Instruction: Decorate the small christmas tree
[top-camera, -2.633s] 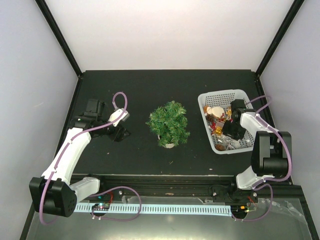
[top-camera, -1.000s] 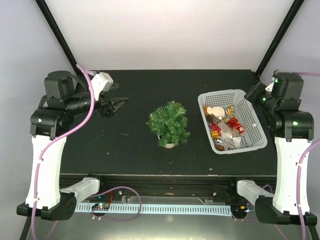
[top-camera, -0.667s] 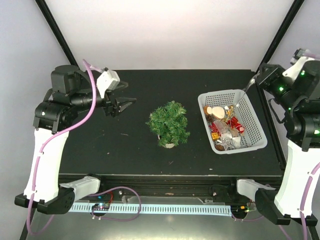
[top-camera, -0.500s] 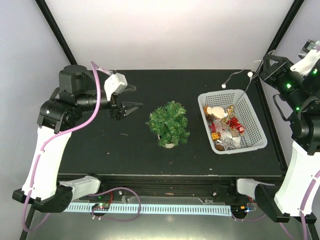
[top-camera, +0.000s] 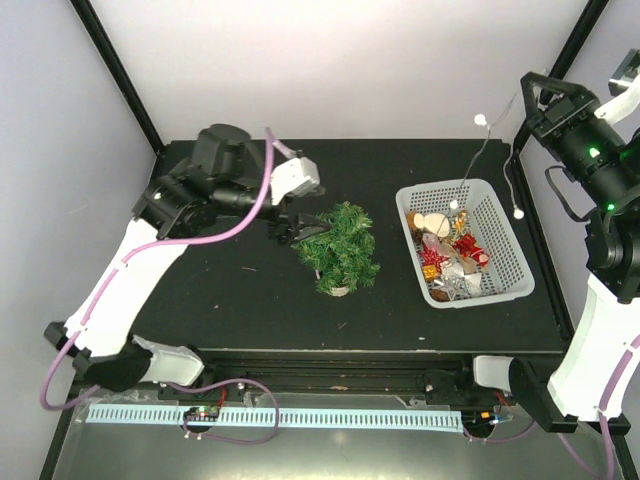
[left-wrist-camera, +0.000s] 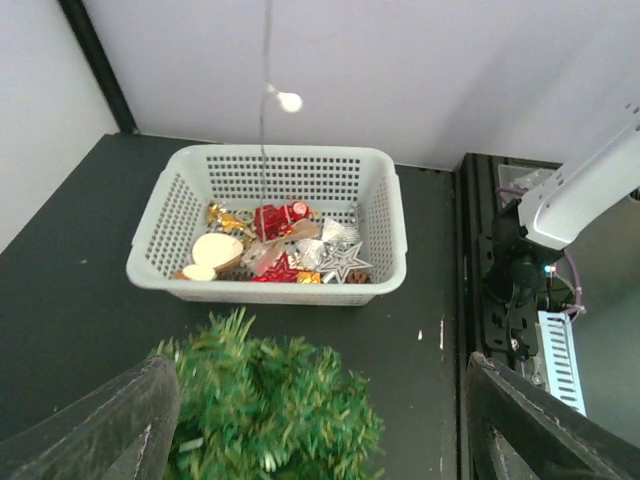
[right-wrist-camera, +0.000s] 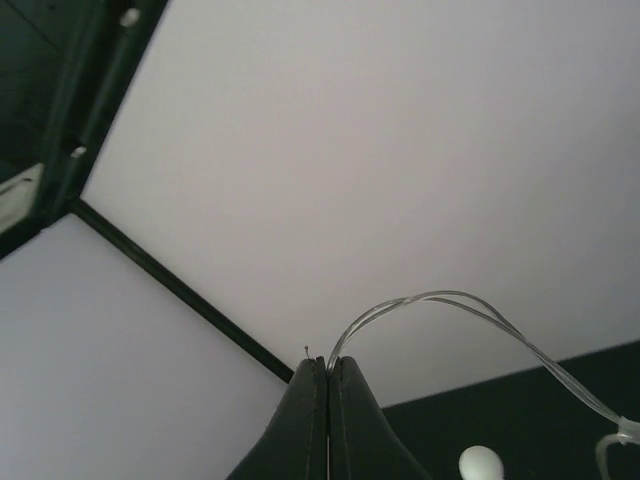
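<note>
The tree (top-camera: 338, 247) stands mid-desk, bare. The right pincer (right-wrist-camera: 328, 385), closed on a light string (top-camera: 478, 150), lifts it from the basket (top-camera: 505, 245); the left pincer (top-camera: 292, 226) gapes beside the tree. Decorating remains.

Open left tool (left-wrist-camera: 318, 420) over small christmas tree (left-wrist-camera: 270, 420), white basket (left-wrist-camera: 385, 250) of ornaments beyond on dark surface (left-wrist-camera: 60, 300), thin wire (left-wrist-camera: 264, 120) with bulb dangling above.

A robot lab test cell: black tabletop (top-camera: 260, 300) boxed by plain white panels (top-camera: 330, 60) and black frame posts (top-camera: 115, 75).
</note>
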